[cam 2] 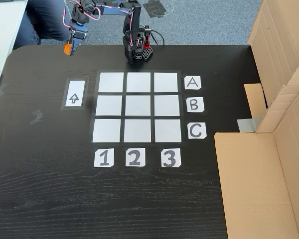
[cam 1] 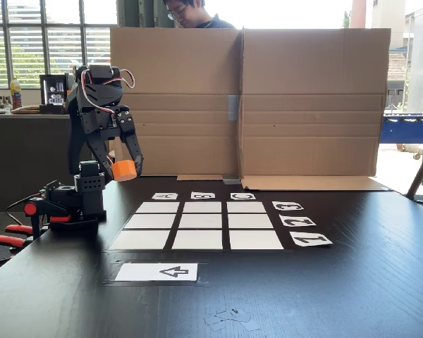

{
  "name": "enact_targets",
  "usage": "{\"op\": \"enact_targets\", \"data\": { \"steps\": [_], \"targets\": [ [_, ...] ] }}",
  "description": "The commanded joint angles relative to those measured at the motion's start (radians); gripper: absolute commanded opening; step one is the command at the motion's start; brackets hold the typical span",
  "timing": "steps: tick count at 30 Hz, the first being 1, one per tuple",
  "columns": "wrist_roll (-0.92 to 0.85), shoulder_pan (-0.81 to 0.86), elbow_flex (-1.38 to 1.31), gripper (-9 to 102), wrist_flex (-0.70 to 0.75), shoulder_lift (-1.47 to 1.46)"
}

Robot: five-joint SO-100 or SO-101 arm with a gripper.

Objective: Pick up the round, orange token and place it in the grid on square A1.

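Brown cardboard walls (cam 1: pixel 310 98) stand at the back of the black bench (cam 2: pixel 50 199). An orange token (cam 1: pixel 124 170) is up in the air, squeezed tight in the pincer (cam 1: pixel 125 167), off to the side of the grid (cam 2: pixel 138 107). Square A1 (cam 2: pixel 110 82) is bare. Beside the grid lies a white arrow card (cam 2: pixel 74 93). A person (cam 1: pixel 192 14) sits behind the cardboard.

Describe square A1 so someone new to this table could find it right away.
In the fixed view from above, find the grid of nine white cells on the black table. Square A1 is the corner cell in the row beside the A card and the column above the 1 card. Unlike its eight lookalikes, it sits nearest the arrow card.
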Motion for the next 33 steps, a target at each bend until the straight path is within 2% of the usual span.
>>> {"op": "enact_targets", "data": {
  "steps": [1, 18, 33],
  "targets": [
    [0.0, 0.011, 0.091, 11, 0.003, 0.184],
    [-0.002, -0.009, 0.736, 11, 0.003, 0.896],
    [-0.083, -0.032, 1.06, 10, -0.008, 0.963]
  ]
}}
